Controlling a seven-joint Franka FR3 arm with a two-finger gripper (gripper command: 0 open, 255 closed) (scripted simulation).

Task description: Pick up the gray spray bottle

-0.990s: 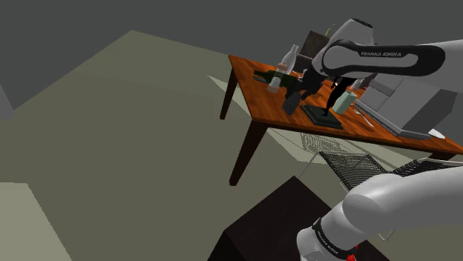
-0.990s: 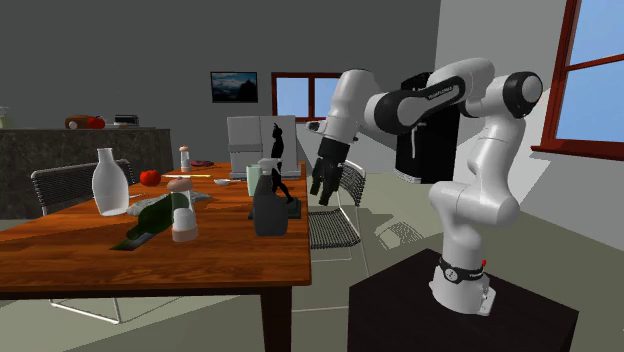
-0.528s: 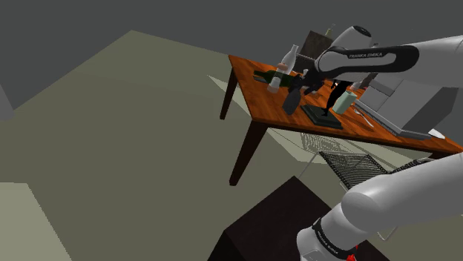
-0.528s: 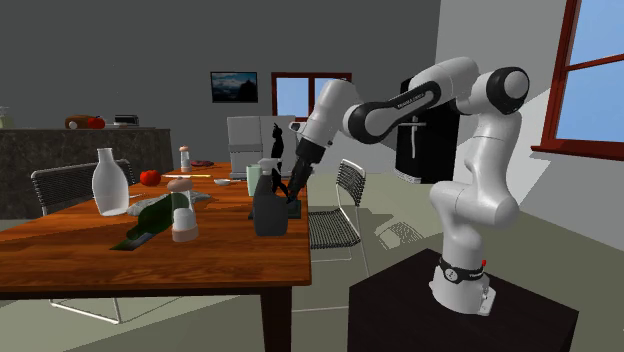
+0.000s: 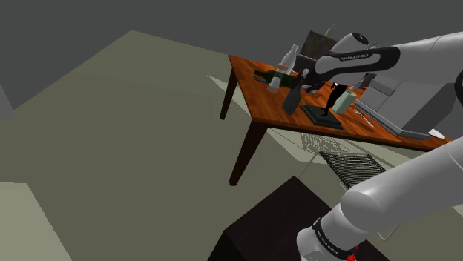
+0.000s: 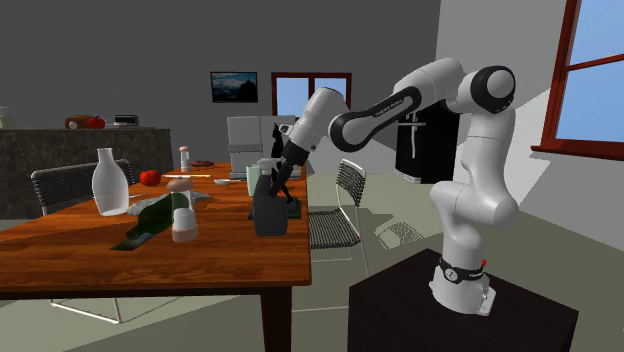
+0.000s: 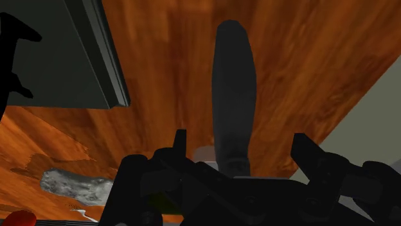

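Fingers (image 7: 180, 147): set wide, one on either side of the dark grey spray bottle (image 7: 234, 96). A gap showed on both sides in the wrist view, so neither finger touched it. Nothing was held.

Bottle: stood upright on the table (image 6: 215, 255), near the edge that faced the robot's stand (image 6: 470, 310). Its paler trigger head was about level with the fingers. Judgement: the wide setting was there to clear the head and neck, and the closing step was not yet made.

Approach angle: the hand leaned in at a slant from the stand's side rather than hanging straight over the top. Probable reason: the trigger head caps the bottle, so the neck and upper body are the only plain surfaces to clamp, and they are best reached from the side.

Neighbours: a dark flat slab (image 7: 71, 58) lay just beside the bottle, with a black figure (image 6: 277, 138) standing on it. I could not tell whether slab and bottle touched. Judgement: that side left one finger little room, so a sideways drift during closing could nudge the figure.

Further out, toward the second exterior view's left and well apart from the fingers:
- a small capped bottle (image 6: 181, 215)
- a green bottle (image 6: 150, 222) lying on its side
- a tall clear bottle (image 6: 110, 185)

None of them crowded the grasp.

Arm (image 6: 400, 95): stretched long from the stand to reach over the table's edge.
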